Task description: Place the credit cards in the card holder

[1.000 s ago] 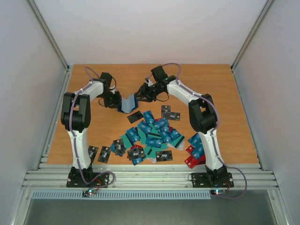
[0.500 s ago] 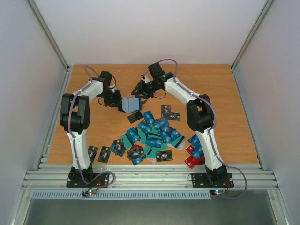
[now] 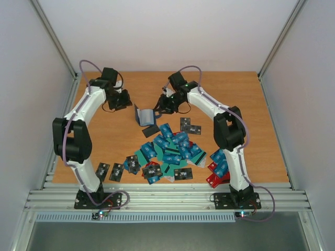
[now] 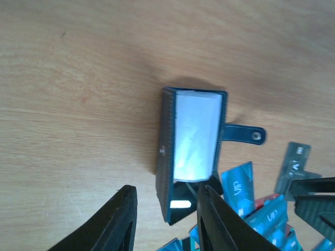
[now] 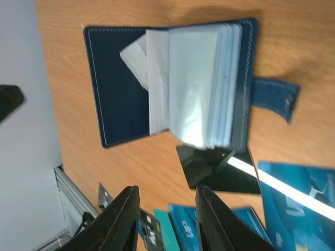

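The card holder (image 3: 145, 116) lies opened on the wooden table, the left flap of its dark navy cover (image 5: 120, 89) standing up, pale sleeves (image 4: 196, 136) fanned up and a strap out to one side. A black card (image 5: 225, 172) pokes out from under its near edge. My left gripper (image 3: 124, 99) hangs open to the holder's left, apart from it, with nothing gripped (image 4: 165, 222). My right gripper (image 3: 160, 106) is open close to the holder's right edge, empty (image 5: 167, 222). The credit cards (image 3: 170, 150), blue, teal and black, lie heaped nearer the arm bases.
Two black cards (image 3: 191, 126) lie right of the holder. More cards (image 3: 110, 171) sit near the front left edge, and red and blue ones (image 3: 215, 175) by the right arm's base. A metal rail (image 3: 167, 197) runs along the front; white walls stand on both sides.
My left gripper let go of the card holder and rose straight up. The holder stayed open, but its left flap swung up. My right gripper stayed near its right edge.
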